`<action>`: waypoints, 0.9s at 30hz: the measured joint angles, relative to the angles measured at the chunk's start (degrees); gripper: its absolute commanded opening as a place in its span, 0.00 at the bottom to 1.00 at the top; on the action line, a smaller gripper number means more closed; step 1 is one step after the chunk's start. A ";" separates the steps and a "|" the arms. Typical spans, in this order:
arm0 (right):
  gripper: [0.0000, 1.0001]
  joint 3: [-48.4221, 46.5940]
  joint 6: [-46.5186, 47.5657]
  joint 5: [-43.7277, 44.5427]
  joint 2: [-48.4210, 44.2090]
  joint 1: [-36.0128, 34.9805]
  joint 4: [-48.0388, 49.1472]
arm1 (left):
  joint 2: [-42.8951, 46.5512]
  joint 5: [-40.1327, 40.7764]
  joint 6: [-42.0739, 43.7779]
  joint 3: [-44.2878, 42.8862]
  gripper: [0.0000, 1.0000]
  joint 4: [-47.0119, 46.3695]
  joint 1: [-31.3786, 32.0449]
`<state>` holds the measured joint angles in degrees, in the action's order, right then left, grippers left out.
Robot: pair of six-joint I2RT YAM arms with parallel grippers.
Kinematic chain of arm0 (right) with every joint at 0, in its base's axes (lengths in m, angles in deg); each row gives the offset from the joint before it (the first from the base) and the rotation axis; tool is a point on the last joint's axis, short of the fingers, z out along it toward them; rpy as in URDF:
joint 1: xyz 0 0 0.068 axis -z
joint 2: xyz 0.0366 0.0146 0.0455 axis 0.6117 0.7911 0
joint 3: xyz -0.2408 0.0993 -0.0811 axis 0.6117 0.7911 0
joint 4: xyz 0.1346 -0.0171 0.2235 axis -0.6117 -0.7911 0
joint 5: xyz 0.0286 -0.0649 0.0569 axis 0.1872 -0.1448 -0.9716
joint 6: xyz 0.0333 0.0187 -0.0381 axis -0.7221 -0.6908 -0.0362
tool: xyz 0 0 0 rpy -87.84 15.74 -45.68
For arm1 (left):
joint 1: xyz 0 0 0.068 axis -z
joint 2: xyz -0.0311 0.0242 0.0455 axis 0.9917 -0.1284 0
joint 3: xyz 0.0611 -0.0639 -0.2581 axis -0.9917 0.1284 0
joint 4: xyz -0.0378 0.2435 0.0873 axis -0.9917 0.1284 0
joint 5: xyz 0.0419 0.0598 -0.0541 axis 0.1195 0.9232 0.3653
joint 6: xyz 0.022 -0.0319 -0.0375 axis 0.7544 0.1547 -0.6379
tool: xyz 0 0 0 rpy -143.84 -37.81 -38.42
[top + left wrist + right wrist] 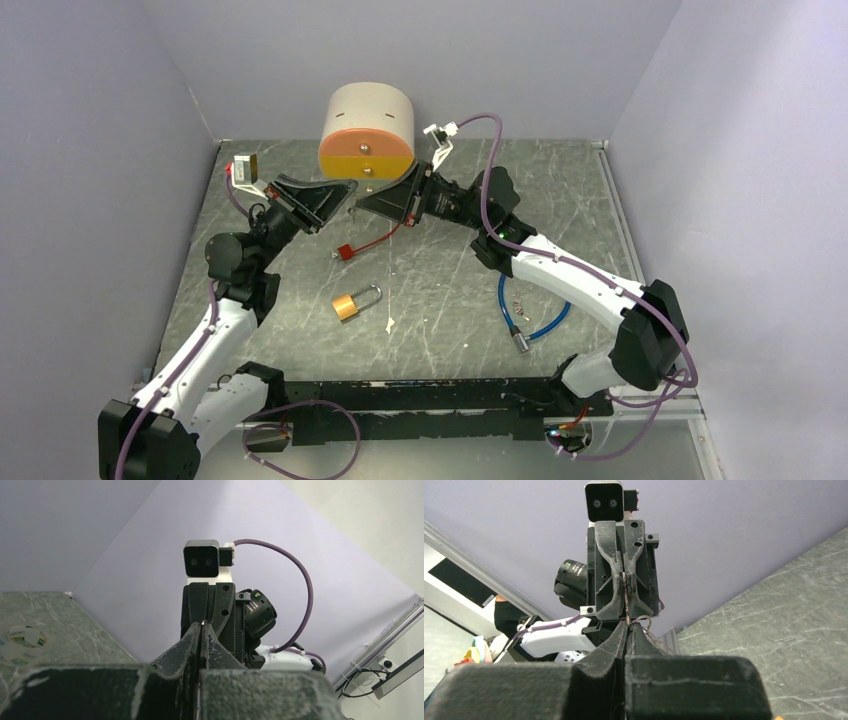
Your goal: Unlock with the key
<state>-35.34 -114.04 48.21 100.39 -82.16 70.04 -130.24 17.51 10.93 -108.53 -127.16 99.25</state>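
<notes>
- brass padlock is laid on the counter, apart from both hands.
- the key is seen pinched in the left hand.
- the right hand is pressed together, tip to tip with the left.

Light: bright, soft and even, coming from above the padlock
Shadows: weak, mostly beyond the padlock, under my arms
Wrist cams: my fingers look blurry and grainy up close
</notes>
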 measured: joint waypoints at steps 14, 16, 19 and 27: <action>0.00 5.35 1.05 1.84 -2.56 1.29 -2.10 | 4.00 1.16 2.99 -0.17 0.91 11.72 0.07; 0.00 7.39 1.27 1.31 -4.07 1.79 -2.62 | 4.81 1.31 4.61 -0.87 0.93 16.24 0.07; 0.00 8.63 2.03 0.39 -5.79 2.12 -3.82 | 5.14 1.05 7.56 -3.39 0.93 23.10 0.07; 0.00 10.58 6.73 -2.60 -10.14 2.86 -10.05 | 4.72 1.53 19.47 -14.12 0.94 47.47 0.09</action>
<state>-24.76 -107.31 45.61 90.24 -79.30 59.98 -125.52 19.04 30.41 -122.65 -79.69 99.33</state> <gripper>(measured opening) 0.010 0.933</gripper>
